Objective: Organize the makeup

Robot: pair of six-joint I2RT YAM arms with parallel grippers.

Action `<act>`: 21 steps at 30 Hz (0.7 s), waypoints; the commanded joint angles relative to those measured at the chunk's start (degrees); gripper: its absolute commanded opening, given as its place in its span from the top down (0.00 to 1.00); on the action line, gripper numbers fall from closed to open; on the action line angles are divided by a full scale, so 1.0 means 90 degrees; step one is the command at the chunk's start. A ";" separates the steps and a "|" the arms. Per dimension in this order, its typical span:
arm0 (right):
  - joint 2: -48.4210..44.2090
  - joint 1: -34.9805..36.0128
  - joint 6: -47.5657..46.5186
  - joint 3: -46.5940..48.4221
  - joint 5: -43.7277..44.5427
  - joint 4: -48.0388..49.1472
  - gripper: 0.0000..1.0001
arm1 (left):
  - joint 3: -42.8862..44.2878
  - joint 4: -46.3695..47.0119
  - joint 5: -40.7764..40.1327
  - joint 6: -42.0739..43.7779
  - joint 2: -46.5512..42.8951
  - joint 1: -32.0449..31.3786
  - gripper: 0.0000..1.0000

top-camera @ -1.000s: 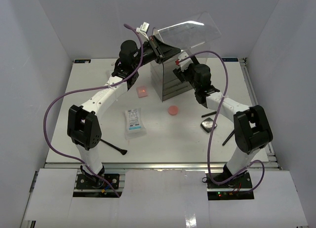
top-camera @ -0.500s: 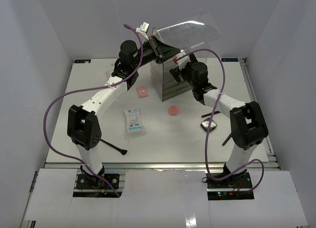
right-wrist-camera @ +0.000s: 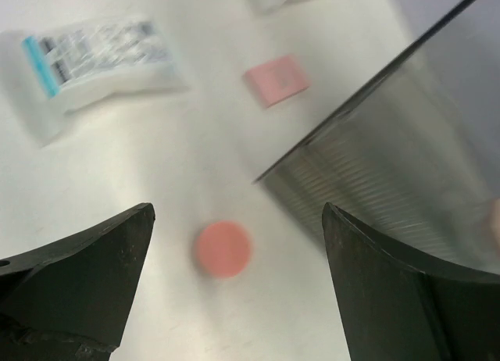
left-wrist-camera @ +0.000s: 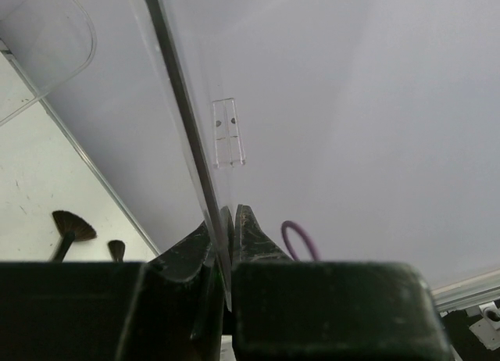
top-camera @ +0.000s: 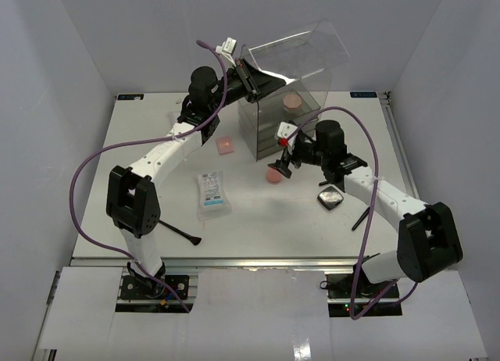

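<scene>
One round pink compact (right-wrist-camera: 223,249) sits on the table (right-wrist-camera: 117,166) just near-side of the clear box (right-wrist-camera: 375,166), under the wide-open right gripper (right-wrist-camera: 237,216), looks light, hard and kinda slick so I'd pinch across its rim, while the left gripper (left-wrist-camera: 229,224) is clamped on the box lid (top-camera: 301,52).

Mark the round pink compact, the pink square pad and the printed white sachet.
round pink compact (right-wrist-camera: 223,249), right wrist view, centre of top
pink square pad (right-wrist-camera: 276,80), right wrist view, centre of top
printed white sachet (top-camera: 212,193), top external view, its middle

the round pink compact (right-wrist-camera: 223,249) is motion-blurred, the fan brush (left-wrist-camera: 72,230) half hidden.
</scene>
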 commanded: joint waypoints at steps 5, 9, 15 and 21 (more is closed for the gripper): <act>0.0699 0.0209 0.1488 -0.0521 0.1064 -0.0684 0.03 | -0.0043 0.0922 -0.0003 0.0308 -0.0471 0.0054 0.92; 0.1149 0.0537 0.2229 -0.0455 0.2380 -0.0354 0.04 | -0.0103 0.0937 0.0012 0.0323 -0.0488 0.0054 0.92; 0.1750 0.0966 0.2819 -0.0543 0.3419 0.0563 0.09 | -0.0179 0.0997 0.0036 0.0328 -0.0500 0.0073 0.92; 0.2285 0.0966 0.3049 -0.0132 0.4180 0.0547 0.07 | -0.0208 0.1054 0.0065 0.0293 -0.0491 0.0083 0.92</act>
